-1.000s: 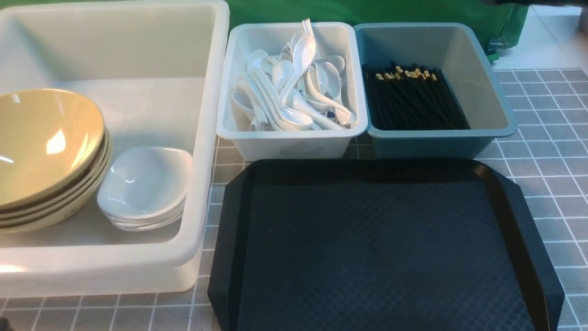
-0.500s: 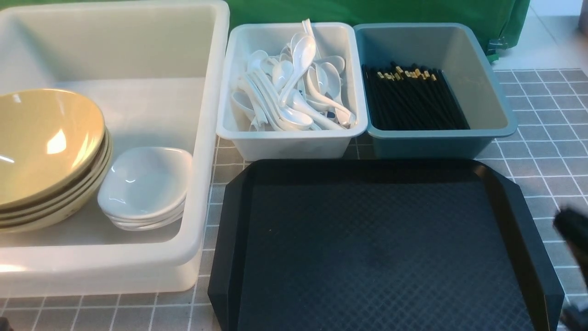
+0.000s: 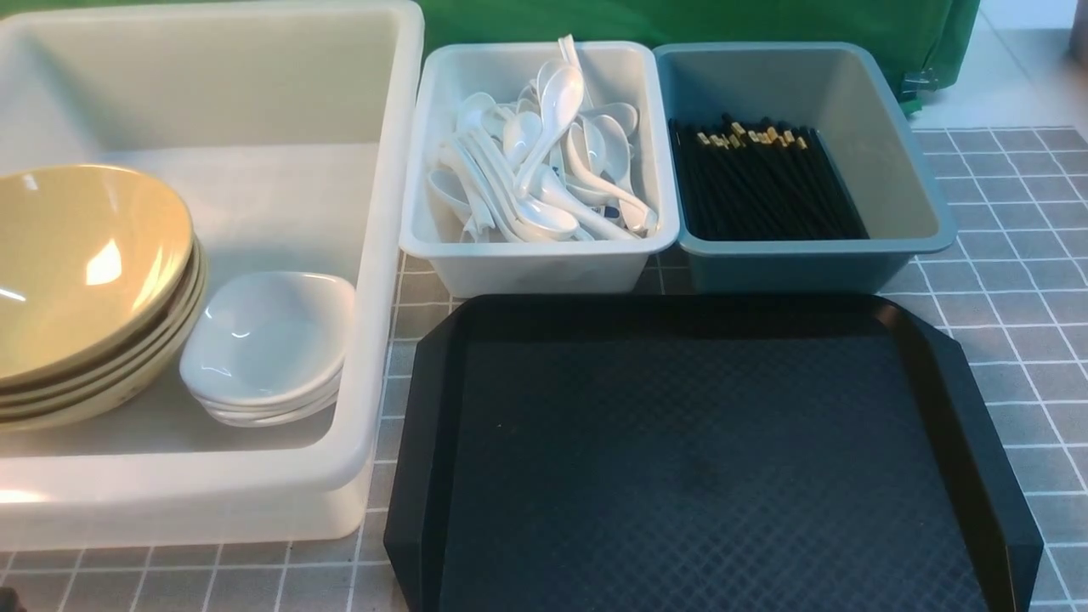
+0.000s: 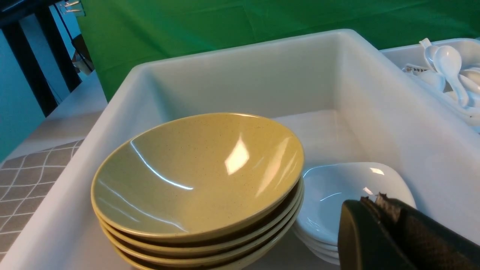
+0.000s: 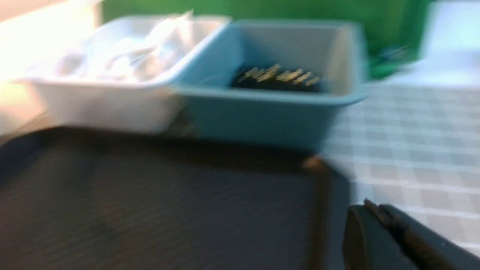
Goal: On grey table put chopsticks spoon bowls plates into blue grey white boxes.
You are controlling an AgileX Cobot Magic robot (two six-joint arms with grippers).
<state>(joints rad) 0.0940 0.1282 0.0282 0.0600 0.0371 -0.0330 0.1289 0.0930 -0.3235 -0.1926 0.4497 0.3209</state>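
Note:
A stack of tan-yellow bowls (image 3: 81,280) and a stack of small white plates (image 3: 268,344) sit in the large milky-white tub (image 3: 387,255). Several white spoons (image 3: 544,153) fill the pale grey-white bin (image 3: 535,263). Black chopsticks (image 3: 761,183) lie in the blue bin (image 3: 799,263). My left gripper (image 4: 373,200) is shut and empty, held high in front of the tub. My right gripper (image 5: 371,208) is shut and empty, low by the right edge of the black tray (image 5: 150,210). Neither gripper shows in the front view.
A black diamond-textured tray (image 3: 705,459) lies on the grey tiled table (image 3: 1020,280) in front of the two small bins. A green cloth (image 3: 680,21) hangs behind the bins. The right wrist view is blurred by motion.
Half a second ago a dark blurred shape, my right arm, showed at the front view's right edge beside the tray; it is out of that view now. Dishes and bins have not moved.

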